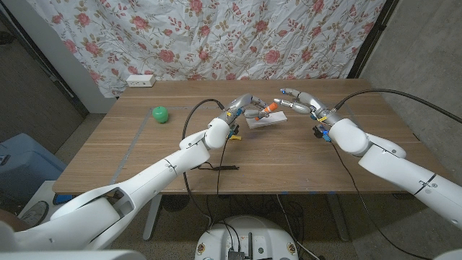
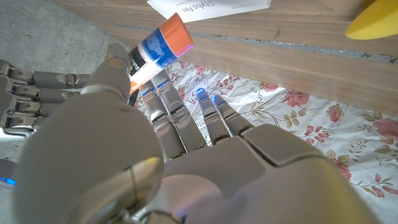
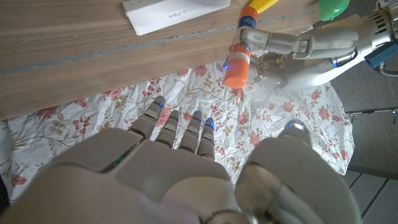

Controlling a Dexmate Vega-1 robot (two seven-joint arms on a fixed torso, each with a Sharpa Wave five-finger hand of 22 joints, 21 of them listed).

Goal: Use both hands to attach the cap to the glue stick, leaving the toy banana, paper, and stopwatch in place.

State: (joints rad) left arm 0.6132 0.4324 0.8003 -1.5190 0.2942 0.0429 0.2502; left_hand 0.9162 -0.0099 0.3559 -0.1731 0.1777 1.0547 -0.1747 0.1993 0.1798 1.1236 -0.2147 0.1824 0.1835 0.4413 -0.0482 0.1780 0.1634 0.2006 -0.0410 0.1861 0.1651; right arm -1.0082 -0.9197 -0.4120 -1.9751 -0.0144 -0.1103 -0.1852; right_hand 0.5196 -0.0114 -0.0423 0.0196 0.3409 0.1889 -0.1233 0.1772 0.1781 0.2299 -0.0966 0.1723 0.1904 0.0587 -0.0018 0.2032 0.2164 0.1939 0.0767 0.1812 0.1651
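My left hand (image 1: 244, 107) holds the glue stick (image 1: 268, 108) above the table's far middle, its fingers (image 2: 118, 68) around the blue-and-white body (image 2: 155, 50). An orange cap (image 2: 176, 32) sits on the end that points toward my right hand. The left hand (image 3: 305, 53) and the stick (image 3: 239, 53) also show in the right wrist view. My right hand (image 1: 303, 101) hovers just right of the stick, fingers (image 3: 180, 124) spread and holding nothing. The white paper (image 1: 266, 120) lies under the stick. The yellow toy banana (image 2: 373, 22) lies beside the paper.
A green round object (image 1: 159, 114) sits on the table's left part. A white power strip (image 1: 140, 81) lies at the back left edge. A black cable (image 1: 216, 167) runs along the left arm near the front edge. A floral curtain (image 1: 238, 36) hangs behind the table.
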